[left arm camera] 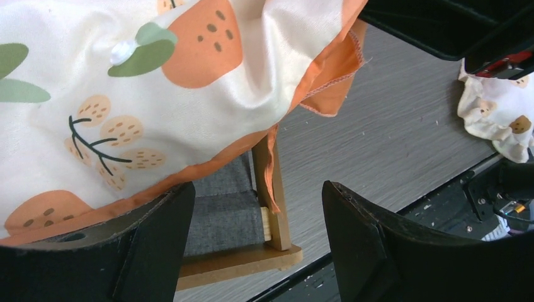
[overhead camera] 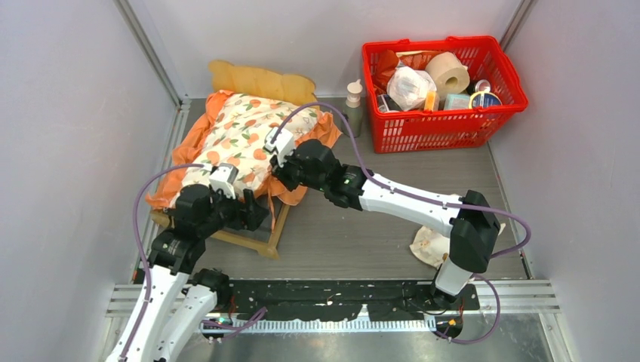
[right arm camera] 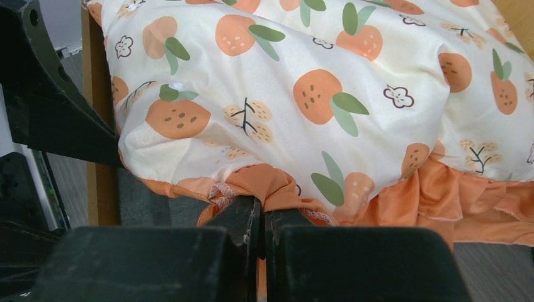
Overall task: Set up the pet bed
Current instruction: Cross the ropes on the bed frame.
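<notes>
Top external. Nearest lens: arm bases (overhead camera: 449, 286) at 6 o'clock. At 8 o'clock of table (overhead camera: 362, 226) centre, left gripper (overhead camera: 255, 213) over the near-right corner of pet bed (overhead camera: 249, 243). Just beyond it, right gripper (overhead camera: 281, 179) at the right edge of cushion (overhead camera: 241, 132). Pet bed in the left half of the table, 9 to 11 o'clock. Long axis close to 12-to-6 and slightly tilted, with scalloped headboard (overhead camera: 260, 81) toward 12 and foot toward 7, facing the arm bases. Cushion draped askew over the frame, orange edge spilling past the left rail. At 1 o'clock, red basket (overhead camera: 440, 128), well apart. At 4 o'clock, pillow (overhead camera: 429, 243) on the table.

Left wrist. Jaws of left gripper (left arm camera: 255, 189) wide apart, clamped on nothing. Between them, corner post of pet bed (left arm camera: 275, 189) and grey base panel (left arm camera: 223, 207). Cushion (left arm camera: 157, 94) overhanging at 11 o'clock, pillow (left arm camera: 497, 119) at 2.

Right wrist. Jaws of right gripper (right arm camera: 261, 204) together, pinching ruffle (right arm camera: 271, 185) at the cushion's (right arm camera: 302, 94) lower edge. Wood rail of pet bed (right arm camera: 101, 126) at 9 o'clock.

Judgement: step in hand looks like seating the cushion squarely on the base panel. Next move probably calls for drawing the pinched corner toward the foot-right corner, taking the near edge with the left jaws, then lowering flat inside the rails. Pillow not yet placed.
</notes>
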